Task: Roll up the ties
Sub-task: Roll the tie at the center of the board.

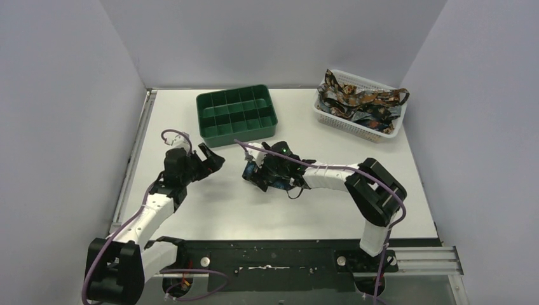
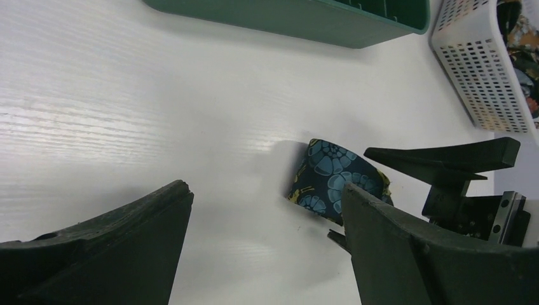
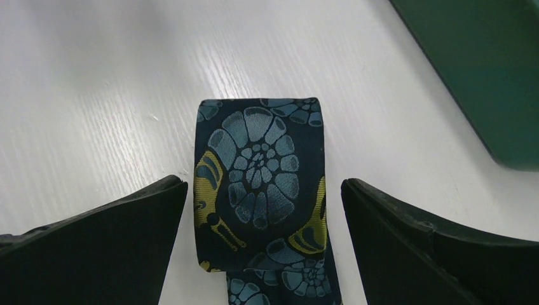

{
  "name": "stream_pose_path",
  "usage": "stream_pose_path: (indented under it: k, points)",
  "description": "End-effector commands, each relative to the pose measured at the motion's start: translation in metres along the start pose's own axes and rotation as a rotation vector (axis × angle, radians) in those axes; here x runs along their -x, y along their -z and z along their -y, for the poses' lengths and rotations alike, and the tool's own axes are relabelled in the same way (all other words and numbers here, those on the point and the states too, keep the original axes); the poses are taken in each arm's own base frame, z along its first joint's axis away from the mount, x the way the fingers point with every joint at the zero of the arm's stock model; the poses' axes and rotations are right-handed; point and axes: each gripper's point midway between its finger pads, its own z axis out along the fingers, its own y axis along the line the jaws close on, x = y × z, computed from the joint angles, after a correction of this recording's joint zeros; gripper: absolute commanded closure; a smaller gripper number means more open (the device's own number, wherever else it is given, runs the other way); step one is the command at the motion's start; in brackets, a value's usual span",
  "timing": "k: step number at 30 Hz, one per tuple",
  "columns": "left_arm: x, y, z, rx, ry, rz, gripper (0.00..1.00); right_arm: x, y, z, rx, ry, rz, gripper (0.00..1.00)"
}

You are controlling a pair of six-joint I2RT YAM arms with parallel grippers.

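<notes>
Rolled tie [image 3: 260,165], long axis in line with open right hand [image 3: 264,184]; left hand [image 2: 267,189] likewise open.

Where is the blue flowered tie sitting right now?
The tie lies on the white table, mid-table in the top view, between the open fingers of the right pincer, on the near side of the green tray.

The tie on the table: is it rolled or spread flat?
Rolled: the tie is a short thick bundle on the table, with one narrower end sticking out.
</notes>
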Motion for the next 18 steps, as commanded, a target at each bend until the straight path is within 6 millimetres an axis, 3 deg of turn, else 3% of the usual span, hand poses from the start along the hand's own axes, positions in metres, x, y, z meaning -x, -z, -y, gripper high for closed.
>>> stream_pose_path:
  k: [1, 11, 18]
  points:
    - [0.004, 0.008, -0.011, 0.040, -0.055, -0.004, 0.15, 0.020, -0.007, 0.003, 0.030, 0.107, 0.056, 0.00]
    - [0.004, 0.008, -0.011, 0.020, -0.037, -0.009, 0.15, 0.007, -0.031, 0.005, 0.048, 0.096, 0.028, 0.01]
    - [0.000, 0.007, -0.011, 0.010, -0.024, -0.024, 0.15, 0.002, -0.032, 0.006, 0.121, 0.063, 0.030, 0.20]
